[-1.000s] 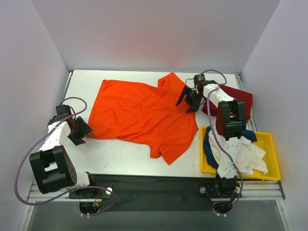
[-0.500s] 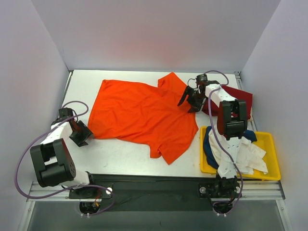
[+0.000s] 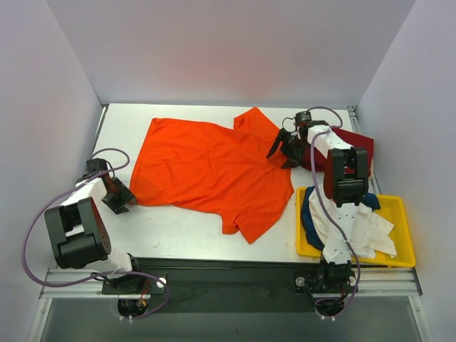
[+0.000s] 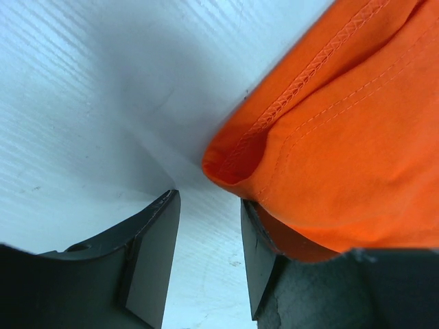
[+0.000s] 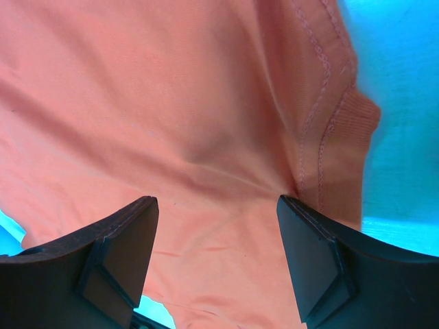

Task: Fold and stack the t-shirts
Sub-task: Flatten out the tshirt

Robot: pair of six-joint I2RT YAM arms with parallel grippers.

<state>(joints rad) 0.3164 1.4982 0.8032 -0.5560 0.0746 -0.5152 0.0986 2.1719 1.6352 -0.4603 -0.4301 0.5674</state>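
Observation:
A bright orange t-shirt (image 3: 214,167) lies spread and rumpled on the white table. My left gripper (image 3: 119,197) is low at its near left corner. In the left wrist view this gripper (image 4: 209,205) is open with bare table between the fingers; the orange hem corner (image 4: 236,164) lies just ahead and drapes over the right finger (image 4: 264,260). My right gripper (image 3: 283,147) hovers wide open over the shirt's right edge; in the right wrist view (image 5: 216,205) it holds nothing, with the ribbed collar (image 5: 346,144) at the right. A dark red t-shirt (image 3: 354,144) lies at the right.
A yellow bin (image 3: 400,214) at the near right holds a white shirt (image 3: 370,228) and a navy shirt (image 3: 310,214). White walls close the table at the left, back and right. The right arm reaches over the bin and the red shirt.
The right gripper has drifted a little to the right over the shirt's edge. The left arm has come down toward the table, its gripper staying at the shirt's corner.

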